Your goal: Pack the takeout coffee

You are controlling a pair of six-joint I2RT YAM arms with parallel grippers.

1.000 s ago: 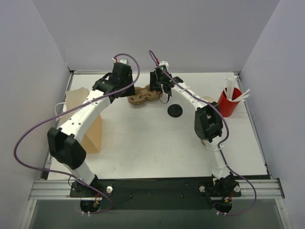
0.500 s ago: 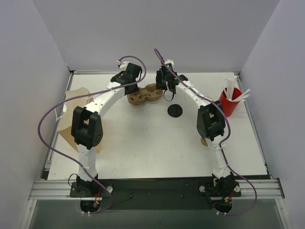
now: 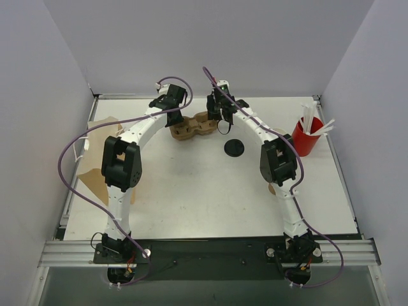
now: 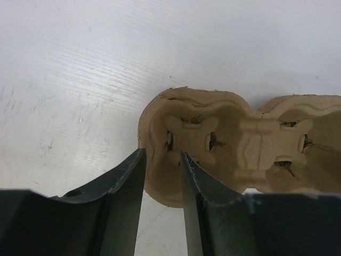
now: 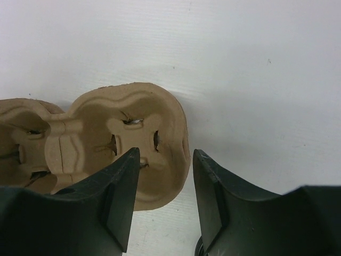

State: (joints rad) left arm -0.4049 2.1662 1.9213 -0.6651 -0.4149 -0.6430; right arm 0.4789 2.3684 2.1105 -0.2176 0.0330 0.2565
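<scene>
A brown moulded pulp cup carrier (image 3: 193,129) lies at the back middle of the table, its wells empty. My left gripper (image 3: 176,117) straddles the rim of its left end, one finger outside and one in the well (image 4: 162,154), still part open. At the right end my right gripper (image 3: 220,119) is part open over the carrier (image 5: 90,133) the same way (image 5: 165,152). A round black lid (image 3: 234,148) shows nearer and to the right; from above I cannot tell whether a takeout coffee cup stands under it.
A brown paper bag (image 3: 95,131) lies at the left edge, partly behind my left arm. A red cup with white straws (image 3: 305,139) stands at the right. Something small and brown (image 3: 272,189) peeks from behind my right forearm. Grey walls close three sides.
My left arm swung away from the paper bag, and its gripper came onto the carrier's left end. The right gripper's jaws narrowed on the right end.
</scene>
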